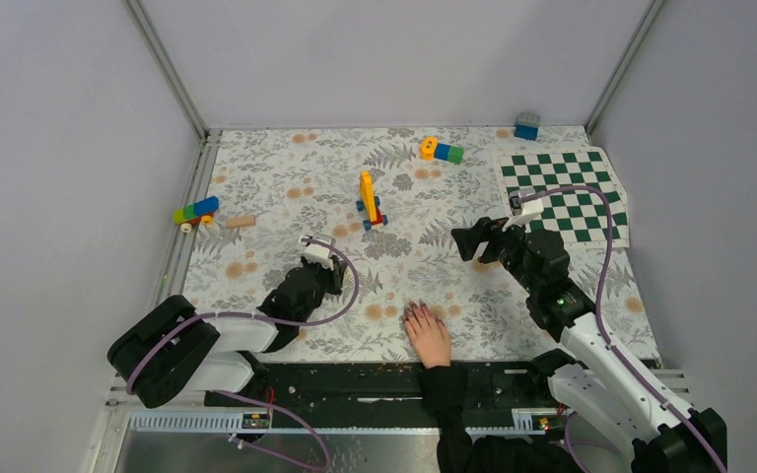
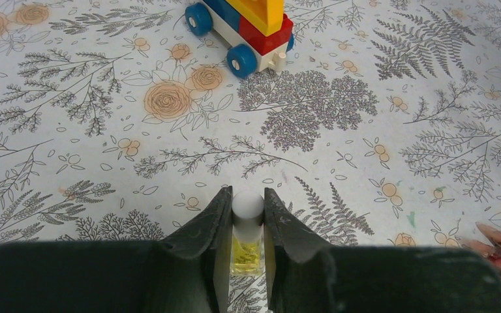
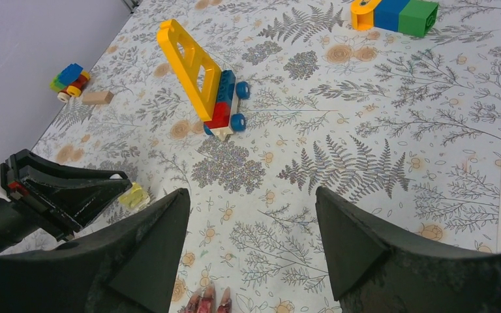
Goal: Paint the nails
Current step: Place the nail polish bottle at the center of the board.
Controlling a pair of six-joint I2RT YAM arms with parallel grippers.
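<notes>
The nails [image 1: 416,311] point toward the far wall [image 1: 384,59], right of the left gripper [image 2: 248,195], whose jaws squeeze a small yellow bottle [image 2: 247,254]. The right gripper [image 3: 251,192] is open.

The right claw [image 3: 251,195] is wide open above the floral tabletop [image 3: 378,163]. Dark red nails [image 3: 207,301] show at the bottom edge, between its fingers. At left, the left claw [image 3: 114,189] pinches a yellow bottle [image 3: 134,195]. Farther off stand a toy car [image 3: 225,107] carrying a tilted yellow frame [image 3: 186,62], and a brick row [image 3: 394,14].
</notes>
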